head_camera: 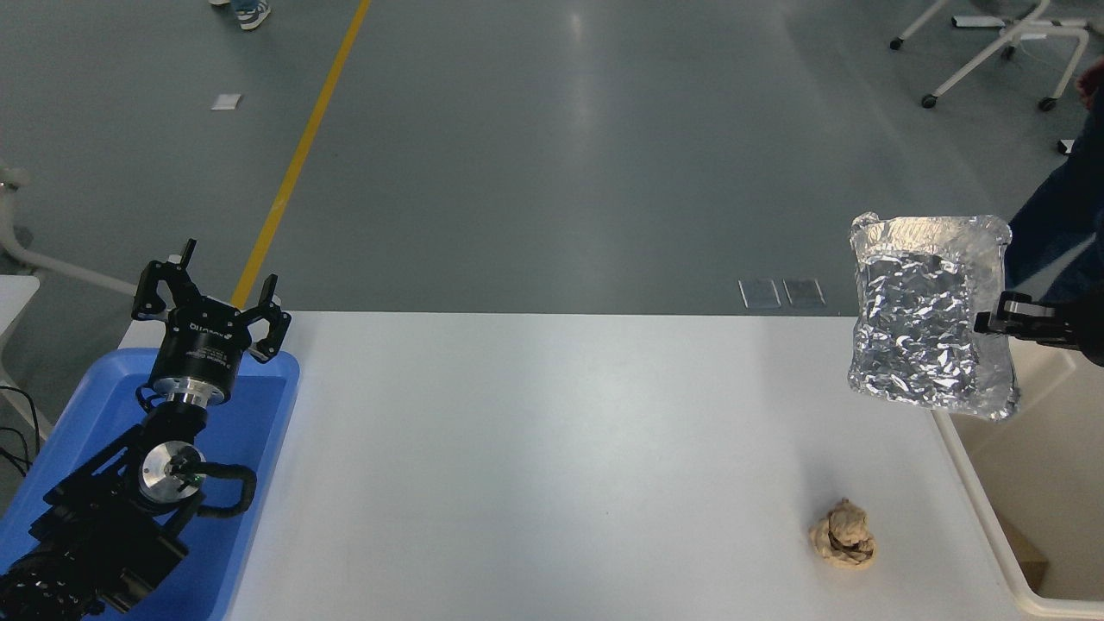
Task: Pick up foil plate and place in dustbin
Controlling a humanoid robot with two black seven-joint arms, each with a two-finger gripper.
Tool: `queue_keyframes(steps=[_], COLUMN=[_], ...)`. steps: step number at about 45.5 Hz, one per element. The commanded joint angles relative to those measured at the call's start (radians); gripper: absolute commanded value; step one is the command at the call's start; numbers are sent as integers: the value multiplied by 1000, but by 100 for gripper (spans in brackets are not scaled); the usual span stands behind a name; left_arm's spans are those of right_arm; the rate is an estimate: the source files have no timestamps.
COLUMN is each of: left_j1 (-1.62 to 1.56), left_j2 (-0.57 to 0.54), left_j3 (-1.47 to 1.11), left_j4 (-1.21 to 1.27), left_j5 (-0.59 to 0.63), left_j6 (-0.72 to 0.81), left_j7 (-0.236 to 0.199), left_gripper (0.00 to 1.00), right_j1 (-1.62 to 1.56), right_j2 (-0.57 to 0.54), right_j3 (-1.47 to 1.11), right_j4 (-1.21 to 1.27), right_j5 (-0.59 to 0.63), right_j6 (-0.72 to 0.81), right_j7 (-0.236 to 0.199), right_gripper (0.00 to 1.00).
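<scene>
Foil plate (927, 321) hangs pinched at its right rim by right gripper (992, 323).

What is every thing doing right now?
Foil plate: lifted in the air, held by its right rim.
Right gripper: shut on the plate.
Left gripper: open, parked over the blue tray.
Dustbin: open, plate not inside yet.
Paper wad: crumpled, lying on the table.

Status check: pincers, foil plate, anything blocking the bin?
Right pincer shut on shiny silver crinkled foil plate, held in air beside cream plastic dustbin. Left pincer open, parked over blue plastic tray. Nothing seen blocking bin.
</scene>
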Motion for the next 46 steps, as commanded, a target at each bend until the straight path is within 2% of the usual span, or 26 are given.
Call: queue_keyframes(steps=[1,15,27,38,46], left_j1=[0,0,0,0,0], left_j2=[0,0,0,0,0], left_j3=[0,0,0,0,0], left_j4=[1,1,-1,-1,1], left_j5=[0,0,0,0,0], left_j6=[0,0,0,0,0], left_j7=[0,0,0,0,0], left_gripper=[99,99,99,99,99], right_j1=[141,176,-8,-345,-479], right_j2=[31,32,29,100,114], right_j3=[0,-5,12,109,138], right_j4=[-8,-47,-309,-682,-768], right_j5=[28,31,45,256,353], right_j6=[92,115,96,93,64], right_j7=[-1,-1,-5,-7,-9], right_gripper=[0,0,0,0,0])
